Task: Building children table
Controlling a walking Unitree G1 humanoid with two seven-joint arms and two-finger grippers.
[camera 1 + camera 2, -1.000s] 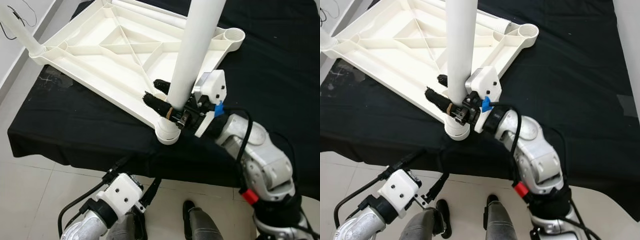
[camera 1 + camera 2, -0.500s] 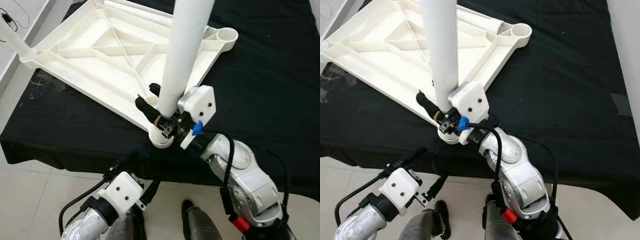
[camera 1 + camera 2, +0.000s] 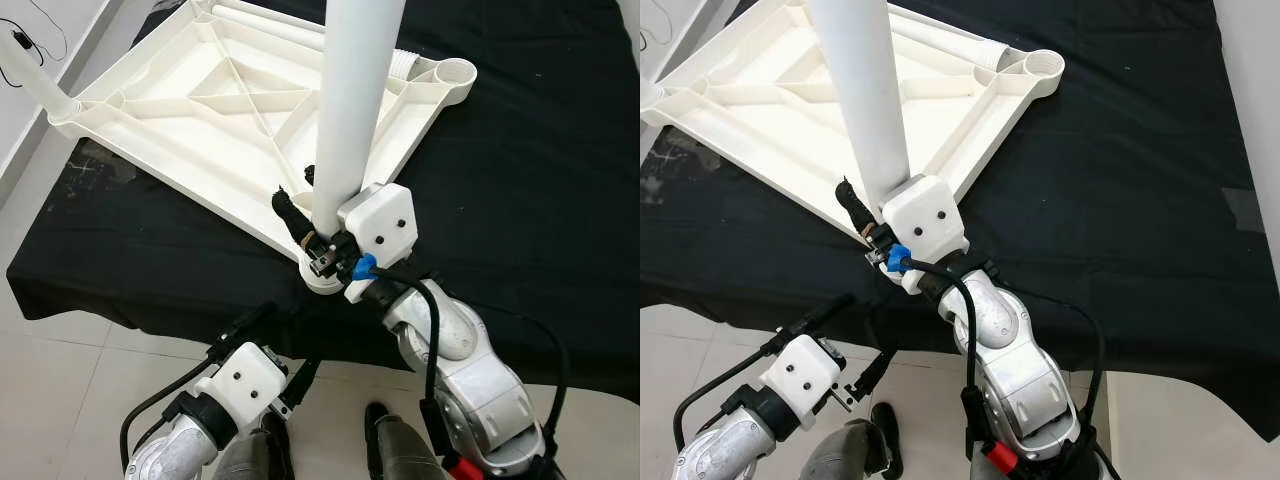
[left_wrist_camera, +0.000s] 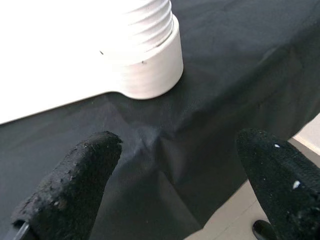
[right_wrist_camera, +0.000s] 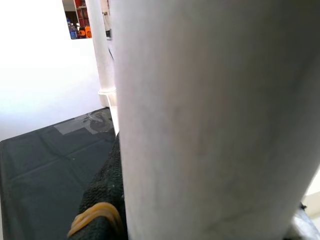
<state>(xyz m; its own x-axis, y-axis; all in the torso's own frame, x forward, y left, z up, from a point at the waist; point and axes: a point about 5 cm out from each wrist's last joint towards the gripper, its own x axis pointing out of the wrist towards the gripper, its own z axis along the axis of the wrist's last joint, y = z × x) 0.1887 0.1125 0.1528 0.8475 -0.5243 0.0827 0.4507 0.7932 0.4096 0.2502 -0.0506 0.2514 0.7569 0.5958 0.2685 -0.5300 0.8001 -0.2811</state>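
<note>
One leg in hand: the right end effector (image 3: 318, 238) is clamped on the white table leg (image 3: 352, 100) just above the near corner socket (image 3: 322, 277).
Tabletop: the white tabletop (image 3: 225, 100) lies upside down on the black-covered counter (image 3: 530, 190).
Left end effector (image 4: 175, 190): fingers spread wide, holding nothing, below the counter edge.
Doing it well: likely keep the leg square to the socket and press straight down; a tilt could jam it.
Far corner: another leg (image 3: 35, 80) already stands there.

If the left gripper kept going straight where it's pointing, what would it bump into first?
Probably the black cloth hanging over the table edge. The left gripper, fingers open, points at it, with the white corner socket just above that line. Depth is unclear.
</note>
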